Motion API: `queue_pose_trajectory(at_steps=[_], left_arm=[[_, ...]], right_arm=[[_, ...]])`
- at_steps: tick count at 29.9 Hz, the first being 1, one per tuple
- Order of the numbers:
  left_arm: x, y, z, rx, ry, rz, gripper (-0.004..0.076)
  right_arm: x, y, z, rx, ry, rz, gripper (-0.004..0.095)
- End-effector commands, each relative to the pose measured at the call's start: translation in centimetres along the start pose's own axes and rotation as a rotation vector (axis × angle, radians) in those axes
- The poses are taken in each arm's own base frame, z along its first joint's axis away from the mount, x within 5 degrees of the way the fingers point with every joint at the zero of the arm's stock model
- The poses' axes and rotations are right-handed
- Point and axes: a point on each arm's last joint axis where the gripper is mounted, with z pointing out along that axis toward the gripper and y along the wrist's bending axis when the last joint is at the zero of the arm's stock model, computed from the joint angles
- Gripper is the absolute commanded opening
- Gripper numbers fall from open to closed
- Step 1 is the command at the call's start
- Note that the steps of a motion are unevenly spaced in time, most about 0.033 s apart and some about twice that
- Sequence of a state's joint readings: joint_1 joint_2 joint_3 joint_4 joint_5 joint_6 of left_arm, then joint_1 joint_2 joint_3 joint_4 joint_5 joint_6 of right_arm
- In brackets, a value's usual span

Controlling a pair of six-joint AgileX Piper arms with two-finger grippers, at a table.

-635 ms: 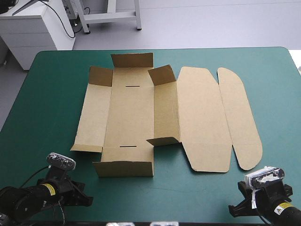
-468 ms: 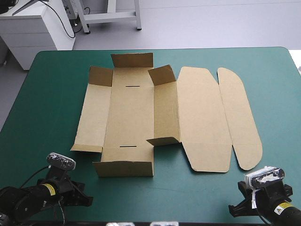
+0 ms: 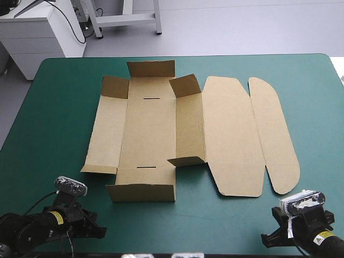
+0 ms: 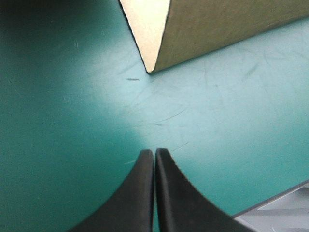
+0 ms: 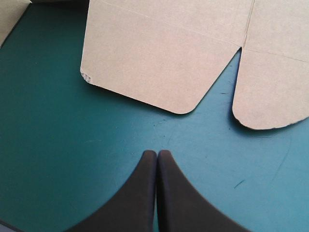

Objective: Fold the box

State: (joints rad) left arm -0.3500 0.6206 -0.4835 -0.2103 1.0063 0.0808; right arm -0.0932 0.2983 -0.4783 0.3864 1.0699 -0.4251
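Evidently waiting to start, the left claw (image 4: 154, 152) and right claw (image 5: 157, 153) are sitting pinched together, empty, near the front of the bench (image 3: 59, 107), leaving the box (image 3: 150, 134) unobstructed.

The high view looks forward and down from above and behind, taking in the whole desk (image 3: 54, 107) and the box (image 3: 150, 134). The left wrist view sits low and close, looking along the left hand (image 4: 154, 152) at a corner of the near flap (image 4: 217, 29). The right wrist view looks down along the right hand (image 5: 157, 153) at the rounded near ends of the lid (image 5: 159, 63). Both patches also show in the high view.
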Motion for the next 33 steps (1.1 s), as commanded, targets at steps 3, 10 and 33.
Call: queue_pose_trajectory(at_steps=[3, 10, 33], left_arm=[[-1.5, -0.4, -1.4, 0.014, -0.099, 0.022, -0.0008], [-2.9, -1.0, -3.4, 0.036, -0.167, 0.023, -0.0008], [-15.3, -1.4, -5.4, -0.007, -0.184, 0.087, -0.0008]], right_arm=[[-1.0, -0.1, -0.3, 0.008, -0.062, 0.002, -0.0014], [-1.0, -0.1, -0.3, 0.008, -0.062, 0.002, -0.0014], [-1.0, -0.1, -0.3, 0.008, -0.062, 0.002, -0.0014]])
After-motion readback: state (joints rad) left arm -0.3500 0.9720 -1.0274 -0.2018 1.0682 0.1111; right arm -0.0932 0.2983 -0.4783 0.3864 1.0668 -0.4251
